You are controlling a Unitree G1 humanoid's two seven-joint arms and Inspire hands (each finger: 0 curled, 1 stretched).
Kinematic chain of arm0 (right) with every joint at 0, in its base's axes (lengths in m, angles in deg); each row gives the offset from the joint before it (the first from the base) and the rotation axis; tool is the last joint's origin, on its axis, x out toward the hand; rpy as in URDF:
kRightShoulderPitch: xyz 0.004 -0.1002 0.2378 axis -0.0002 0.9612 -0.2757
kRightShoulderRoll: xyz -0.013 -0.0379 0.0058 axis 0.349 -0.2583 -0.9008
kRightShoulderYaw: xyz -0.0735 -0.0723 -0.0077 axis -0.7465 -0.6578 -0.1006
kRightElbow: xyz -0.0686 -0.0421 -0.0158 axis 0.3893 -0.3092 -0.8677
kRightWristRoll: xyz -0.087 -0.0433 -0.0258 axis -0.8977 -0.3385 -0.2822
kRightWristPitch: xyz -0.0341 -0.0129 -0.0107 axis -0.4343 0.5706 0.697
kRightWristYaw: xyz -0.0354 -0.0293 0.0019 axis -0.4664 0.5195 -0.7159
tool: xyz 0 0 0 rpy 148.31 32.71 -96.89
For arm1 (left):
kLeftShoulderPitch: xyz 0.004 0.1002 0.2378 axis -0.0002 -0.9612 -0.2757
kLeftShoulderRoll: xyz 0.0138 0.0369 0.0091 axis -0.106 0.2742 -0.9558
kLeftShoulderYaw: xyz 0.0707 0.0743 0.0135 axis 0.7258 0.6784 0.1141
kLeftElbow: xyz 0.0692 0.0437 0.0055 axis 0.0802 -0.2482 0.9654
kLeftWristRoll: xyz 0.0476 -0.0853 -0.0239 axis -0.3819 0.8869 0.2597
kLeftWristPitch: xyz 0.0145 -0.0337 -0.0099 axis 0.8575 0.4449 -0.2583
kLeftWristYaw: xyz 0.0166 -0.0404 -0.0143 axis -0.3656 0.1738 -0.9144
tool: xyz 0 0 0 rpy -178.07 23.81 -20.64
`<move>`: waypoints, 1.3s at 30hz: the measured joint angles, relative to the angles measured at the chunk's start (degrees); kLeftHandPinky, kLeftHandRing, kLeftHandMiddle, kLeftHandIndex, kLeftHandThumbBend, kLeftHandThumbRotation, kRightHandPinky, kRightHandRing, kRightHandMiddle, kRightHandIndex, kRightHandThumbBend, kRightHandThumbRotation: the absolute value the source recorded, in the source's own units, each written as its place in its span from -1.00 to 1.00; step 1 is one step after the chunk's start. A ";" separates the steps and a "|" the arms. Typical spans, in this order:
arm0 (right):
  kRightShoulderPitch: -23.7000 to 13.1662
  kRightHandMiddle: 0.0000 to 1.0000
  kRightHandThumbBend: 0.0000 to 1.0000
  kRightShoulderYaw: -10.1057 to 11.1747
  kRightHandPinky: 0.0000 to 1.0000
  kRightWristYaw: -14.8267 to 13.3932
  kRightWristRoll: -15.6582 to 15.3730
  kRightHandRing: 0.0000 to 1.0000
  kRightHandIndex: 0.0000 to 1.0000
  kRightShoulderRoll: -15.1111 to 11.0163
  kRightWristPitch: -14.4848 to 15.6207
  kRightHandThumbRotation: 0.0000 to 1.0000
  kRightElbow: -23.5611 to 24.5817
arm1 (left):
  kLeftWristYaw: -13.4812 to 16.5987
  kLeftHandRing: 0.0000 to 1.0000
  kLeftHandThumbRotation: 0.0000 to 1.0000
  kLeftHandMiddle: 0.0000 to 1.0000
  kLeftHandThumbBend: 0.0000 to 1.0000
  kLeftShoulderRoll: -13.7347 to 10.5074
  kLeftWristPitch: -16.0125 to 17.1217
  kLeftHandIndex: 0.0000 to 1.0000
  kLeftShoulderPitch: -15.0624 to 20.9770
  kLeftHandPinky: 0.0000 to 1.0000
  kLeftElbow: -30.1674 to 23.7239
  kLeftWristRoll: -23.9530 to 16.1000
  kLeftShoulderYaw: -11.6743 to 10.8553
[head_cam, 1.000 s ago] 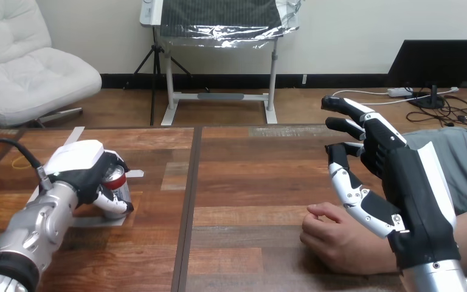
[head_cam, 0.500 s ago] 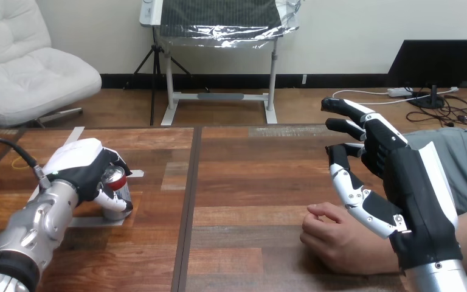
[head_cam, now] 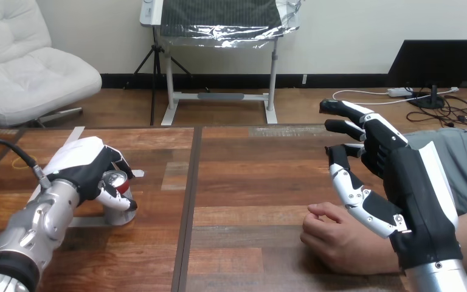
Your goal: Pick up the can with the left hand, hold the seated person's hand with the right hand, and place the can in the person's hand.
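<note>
Head view: the left hand (head_cam: pixel 85 165) is closed around the can (head_cam: pixel 116 181), fingers and thumb curled round its upper body. The can is upright at the left part of the table (head_cam: pixel 249 182). The right hand (head_cam: pixel 404 182) is wide, fingers spread and holding nothing, just above the person's hand (head_cam: pixel 334 238), which rests on the table.

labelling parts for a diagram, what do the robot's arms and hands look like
The left robot hand and right robot hand are black, with white shells on their backs and black-and-white jointed fingers. The left forearm and right forearm are silver and rounded. A black cable loops to the left wrist.
</note>
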 measured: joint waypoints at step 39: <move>-1.00 0.64 -0.68 0.48 0.27 0.08 0.24 0.56 0.52 -0.10 0.04 -1.00 0.00 | 0.79 -0.08 -1.00 0.05 0.31 0.04 0.28 0.10 -0.01 -0.22 0.20 1.96 -0.16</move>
